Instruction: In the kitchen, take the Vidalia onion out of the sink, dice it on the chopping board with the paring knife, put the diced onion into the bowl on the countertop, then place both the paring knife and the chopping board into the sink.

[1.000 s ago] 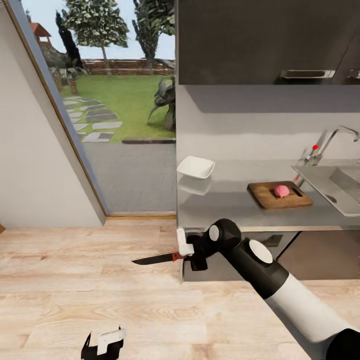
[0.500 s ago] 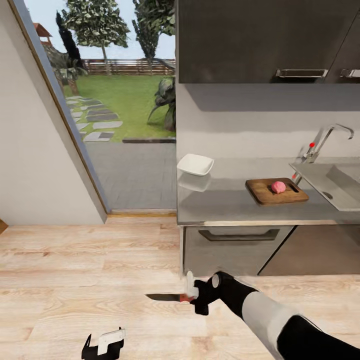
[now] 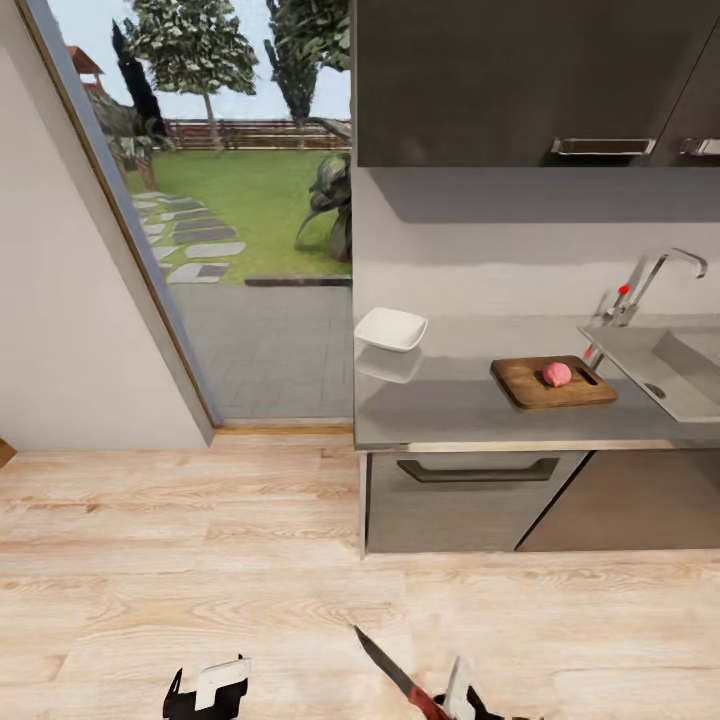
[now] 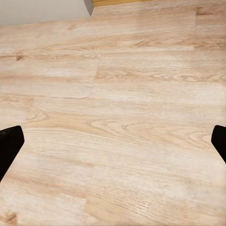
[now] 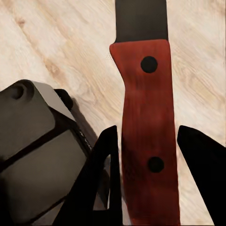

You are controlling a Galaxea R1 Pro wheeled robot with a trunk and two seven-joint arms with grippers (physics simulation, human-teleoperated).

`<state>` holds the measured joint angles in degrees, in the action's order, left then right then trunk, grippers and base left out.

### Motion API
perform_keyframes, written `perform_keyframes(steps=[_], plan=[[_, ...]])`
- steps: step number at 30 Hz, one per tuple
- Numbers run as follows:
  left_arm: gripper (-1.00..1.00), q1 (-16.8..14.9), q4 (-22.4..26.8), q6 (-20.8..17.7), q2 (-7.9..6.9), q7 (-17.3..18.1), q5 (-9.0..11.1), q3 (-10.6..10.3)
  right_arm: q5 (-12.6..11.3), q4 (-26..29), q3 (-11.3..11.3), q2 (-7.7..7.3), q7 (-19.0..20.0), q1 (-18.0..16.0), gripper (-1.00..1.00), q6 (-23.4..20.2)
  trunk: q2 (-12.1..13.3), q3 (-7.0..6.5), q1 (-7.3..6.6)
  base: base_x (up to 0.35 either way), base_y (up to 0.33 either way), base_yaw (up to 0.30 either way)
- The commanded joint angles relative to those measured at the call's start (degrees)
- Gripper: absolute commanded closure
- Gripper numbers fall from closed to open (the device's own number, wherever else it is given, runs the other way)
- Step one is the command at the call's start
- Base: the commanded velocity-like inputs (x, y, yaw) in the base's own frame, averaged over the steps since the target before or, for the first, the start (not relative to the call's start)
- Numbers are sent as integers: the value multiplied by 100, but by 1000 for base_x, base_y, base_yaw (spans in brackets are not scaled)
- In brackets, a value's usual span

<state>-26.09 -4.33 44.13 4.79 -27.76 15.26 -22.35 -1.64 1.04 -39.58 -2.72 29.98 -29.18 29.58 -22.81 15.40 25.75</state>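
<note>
Knife handle sits pinched between the right pincer's fingers, blade pointing away over the wood floor, low beside the robot and well short of the counter. Next, I judge, carry it up blade-forward and approach the board squarely, steadying before any cut. Onion rests whole on the board, between bowl and sink. The bowl looks empty; nothing is visible in the sink. Left pincer hangs spread, holding nothing.
</note>
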Motion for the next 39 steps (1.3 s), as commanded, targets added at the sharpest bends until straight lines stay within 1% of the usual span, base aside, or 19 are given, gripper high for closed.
perform_keyframes(steps=[1,2,3,4,5,6,8,9,11,12,13,15,16,17,21,22,24,27,39], plan=[[-100,-10,-24,26,5,-18,30,-50,-310,2,28,-78,-1,176,100,131,-11,9,4,0,0,0],[-100,-10,-24,26,5,-18,30,-50,-442,2,28,-114,-15,260,100,185,-11,9,4,0,0,0],[-100,-10,-24,26,5,-18,30,-50,-442,2,28,-114,-15,260,100,185,-11,9,4,0,0,0],[-100,-10,-24,26,5,-18,30,-50,-790,0,29,-188,-43,448,100,321,-11,9,4,0,0,0],[-100,-10,-24,26,6,-18,30,-50,-977,-1,29,-225,-54,541,100,393,-11,9,4,0,0,0],[-100,-10,-24,26,8,-20,30,-50,-1280,-3,31,-309,-80,788,100,532,-11,9,4,0,0,0],[-100,-10,-24,26,-4,-23,30,-44,-1326,0,126,-365,-104,999,100,615,-11,9,4,0,0,0],[-100,-10,-24,26,-54,-26,30,-41,-1327,-4,514,-388,-116,1094,100,620,-11,9,4,0,0,0],[-100,-10,-24,26,-87,-26,30,-41,-1315,-5,812,-394,-119,1118,100,601,-11,9,4,0,0,0],[-100,-10,-24,26,-125,-27,30,-41,-1250,-6,1455,-409,-129,1138,100,556,-11,9,4,0,0,0],[-100,-10,-24,26,-136,-27,30,-41,-1238,-6,1684,-419,-146,1143,100,548,-11,9,4,0,0,0],[-100,-10,-24,26,-162,-27,31,-41,-1252,-8,2469,-482,-371,1153,100,532,-11,9,4,0,0,0],[-100,-10,-24,26,-171,-27,30,-41,-1279,-6,2920,-513,-759,1157,100,527,-11,9,4,0,0,0],[-100,-10,-24,26,-175,-27,30,-41,-1290,-2,3039,-508,-1019,1158,100,525,-11,9,4,0,0,0],[-100,-10,-24,26,-178,-27,30,-41,-1430,25,3254,-468,-1877,1160,100,523,-11,9,4,0,0,0],[-100,-10,-24,26,-179,-27,30,-41,-1533,29,3288,-464,-1977,1160,100,521,-11,9,4,0,0,0],[-100,-10,-24,26,-180,-27,30,-41,-1972,35,3339,-448,-2108,1160,100,516,-11,9,4,0,0,0],[-100,-10,-24,26,-178,-27,31,-41,-2299,38,3349,-440,-2147,1160,100,511,-11,9,4,0,0,0],[-100,-10,-24,26,-181,-27,30,-41,-2367,40,3351,-431,-2154,1160,100,523,-11,9,4,0,0,0]])
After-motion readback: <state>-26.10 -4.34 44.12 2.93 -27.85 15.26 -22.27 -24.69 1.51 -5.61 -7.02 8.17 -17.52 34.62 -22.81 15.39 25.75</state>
